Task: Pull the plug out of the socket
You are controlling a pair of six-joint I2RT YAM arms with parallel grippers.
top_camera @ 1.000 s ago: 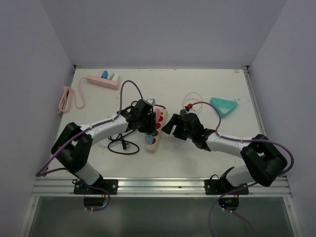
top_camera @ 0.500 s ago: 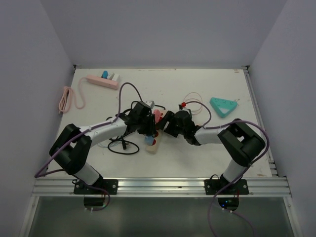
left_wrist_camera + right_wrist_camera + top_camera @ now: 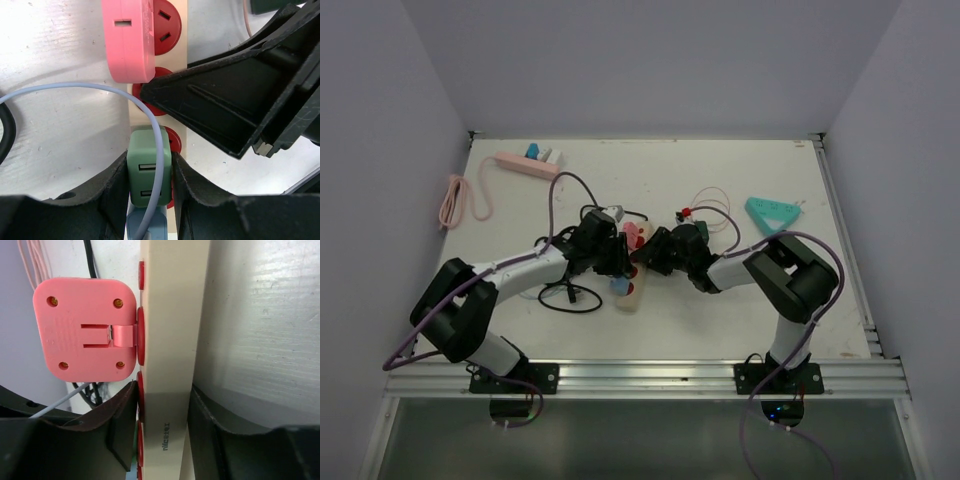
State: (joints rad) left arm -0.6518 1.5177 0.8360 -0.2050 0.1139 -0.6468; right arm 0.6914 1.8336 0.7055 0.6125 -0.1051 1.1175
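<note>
Near the middle of the cream plastic power strip with round red sockets (image 3: 172, 300), the sage-green, round-cornered block plug (image 3: 148, 187) appears seated in its socket; its prongs are hidden. The left tool (image 3: 149, 162) is clenched on the plug's two flat sides. The right tool (image 3: 162, 410) is closing across the strip's long body, just beside the pink rounded-square adapter (image 3: 85, 330), to hold it to the white bench (image 3: 670, 330).

Risks, as judged:
- Plug and strip are smooth, hard, glossy plastic, so either grasp may slip. If the right one does, the strip would lift with the plug.
- A thin grey-blue cable (image 3: 75, 86) loops across the plug's face and runs down between the left fingers, where it could snag or be pinched.
- A pull off the socket's axis would bind the prongs.
- The two black tools crowd together beside the strip, so contact is likely.
</note>
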